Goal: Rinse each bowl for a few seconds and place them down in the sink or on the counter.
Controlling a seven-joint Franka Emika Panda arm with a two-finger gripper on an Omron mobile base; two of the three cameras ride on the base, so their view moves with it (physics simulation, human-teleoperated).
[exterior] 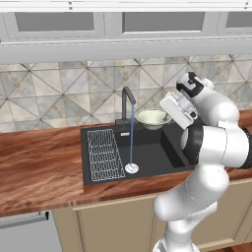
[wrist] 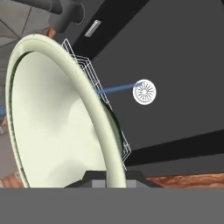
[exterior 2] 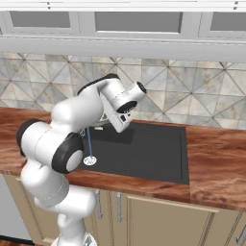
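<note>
One bowl (exterior: pixel 153 118) is showing, pale cream-green with a whitish rim. One sink (exterior: pixel 147 160) is sitting recessed in one counter (exterior: pixel 39 167). Inside the sink, one white wire rack (exterior: pixel 104 153) is lying and one round silver drain (exterior: pixel 132 168) is showing. One dark faucet (exterior: pixel 128 103) is standing at the back edge, and one stream of water (exterior: pixel 132 142) is running from it. One robot arm (exterior: pixel 211 147) is working here, carrying one gripper (wrist: pixel 109 177) with two finger tips. Three upper cabinet doors (exterior: pixel 54 22) with glass panels are showing above the tiled wall in the left base view.
</note>
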